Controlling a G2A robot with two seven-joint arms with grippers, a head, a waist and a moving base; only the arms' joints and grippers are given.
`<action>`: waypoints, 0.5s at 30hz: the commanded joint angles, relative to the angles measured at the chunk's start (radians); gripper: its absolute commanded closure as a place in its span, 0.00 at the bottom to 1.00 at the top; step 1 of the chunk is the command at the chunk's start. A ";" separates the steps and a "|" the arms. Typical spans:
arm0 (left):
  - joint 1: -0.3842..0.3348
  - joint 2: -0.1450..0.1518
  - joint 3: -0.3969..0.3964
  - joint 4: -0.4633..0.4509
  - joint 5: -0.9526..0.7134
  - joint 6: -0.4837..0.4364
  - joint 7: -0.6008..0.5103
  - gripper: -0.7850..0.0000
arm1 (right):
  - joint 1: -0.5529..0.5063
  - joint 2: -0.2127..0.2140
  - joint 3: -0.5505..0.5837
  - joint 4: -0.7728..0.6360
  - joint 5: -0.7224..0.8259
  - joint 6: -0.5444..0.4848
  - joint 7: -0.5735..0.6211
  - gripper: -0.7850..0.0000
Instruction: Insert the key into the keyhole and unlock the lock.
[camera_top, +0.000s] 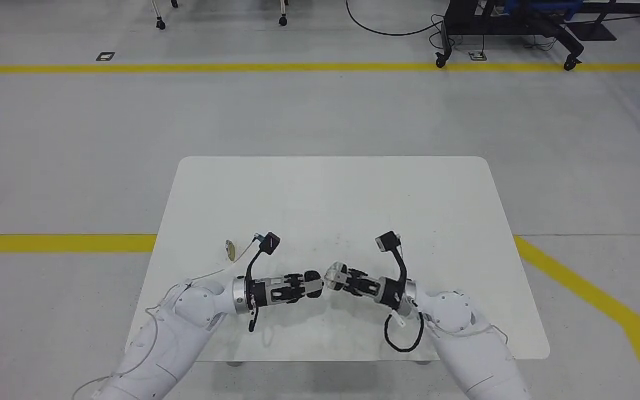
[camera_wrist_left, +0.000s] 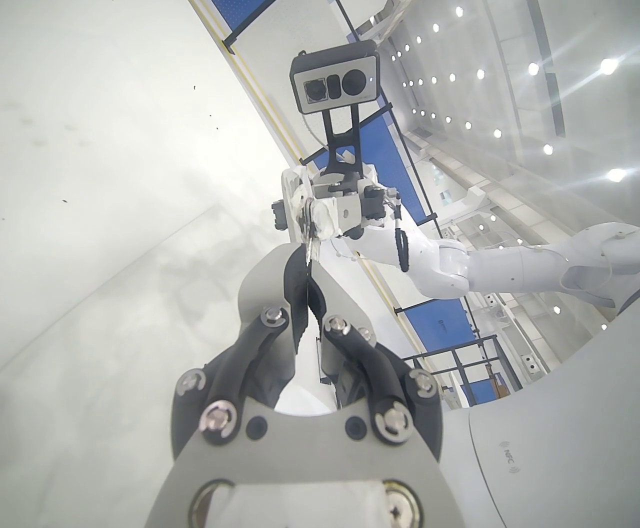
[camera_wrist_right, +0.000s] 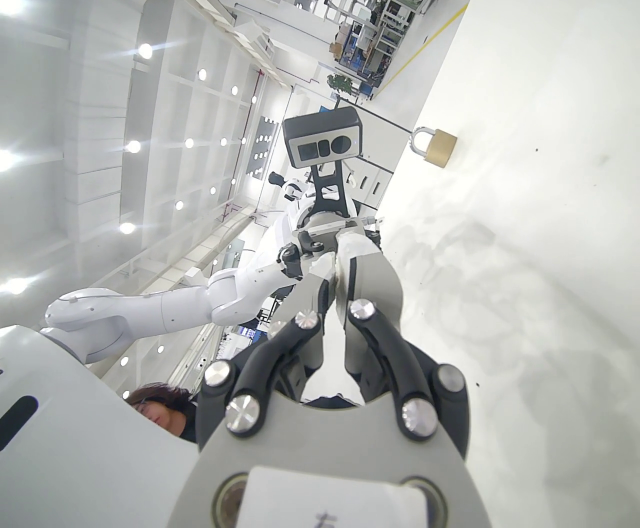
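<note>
Lock (camera_top: 232, 247) lies flat on the table (camera_top: 330, 190), left of centre, just beyond the left arm's wrist, untouched. Left gripper (camera_wrist_left: 306, 265) is off the table surface near the front edge, pointing right. Its fingers are pinched nearly together on the thin end of the key (camera_wrist_left: 311, 244). The key bridges the two grippers, well apart from the lock. Right gripper (camera_wrist_left: 311, 220) faces the left one tip to tip, fingers clenched on the key's other end. The right wrist view also has its fingers drawn close, key hidden there.
</note>
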 joint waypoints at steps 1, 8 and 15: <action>0.000 0.000 0.001 0.000 0.002 0.000 0.002 1.00 | -0.002 0.001 -0.001 -0.002 -0.004 0.002 0.002 1.00; 0.000 0.003 -0.006 0.003 0.005 -0.002 0.015 1.00 | -0.009 0.006 -0.001 -0.008 -0.018 -0.001 0.001 1.00; 0.004 0.010 -0.020 -0.002 0.005 -0.001 0.017 1.00 | -0.014 0.010 -0.001 -0.013 -0.023 -0.003 0.001 1.00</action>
